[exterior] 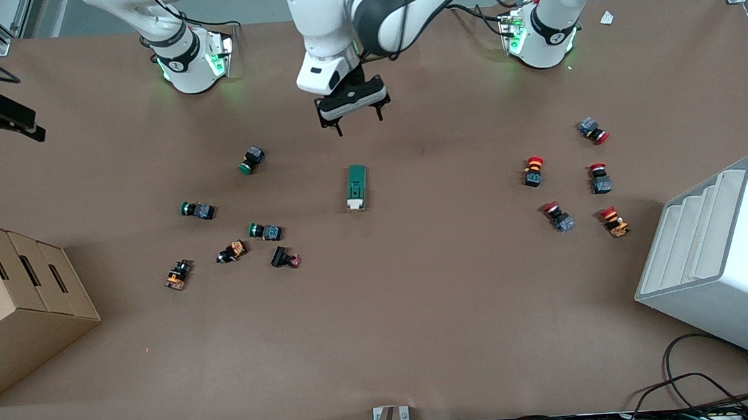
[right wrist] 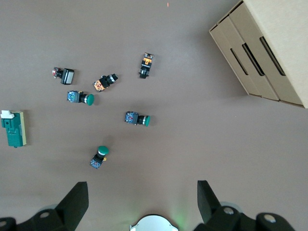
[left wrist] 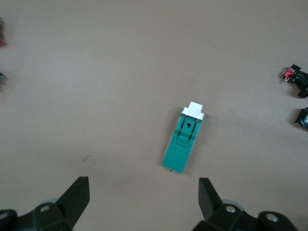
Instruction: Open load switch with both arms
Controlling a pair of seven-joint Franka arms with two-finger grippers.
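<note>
The load switch [exterior: 356, 186] lies flat mid-table, a dark green block whose white toggle end points toward the front camera. It also shows in the left wrist view [left wrist: 185, 144] and at the edge of the right wrist view [right wrist: 13, 127]. My left gripper [exterior: 359, 123] hangs open in the air over bare table just on the bases' side of the switch, with nothing between its fingers [left wrist: 143, 192]. My right gripper [right wrist: 143, 195] is open and empty, held high toward the cardboard box's end of the table. It shows at the left edge of the front view.
Green, orange and black push-buttons [exterior: 265, 231] are scattered toward the right arm's end, red-capped ones [exterior: 534, 171] toward the left arm's end. A cardboard box [exterior: 16, 303] and a white stepped rack [exterior: 721, 260] stand at the table's two ends.
</note>
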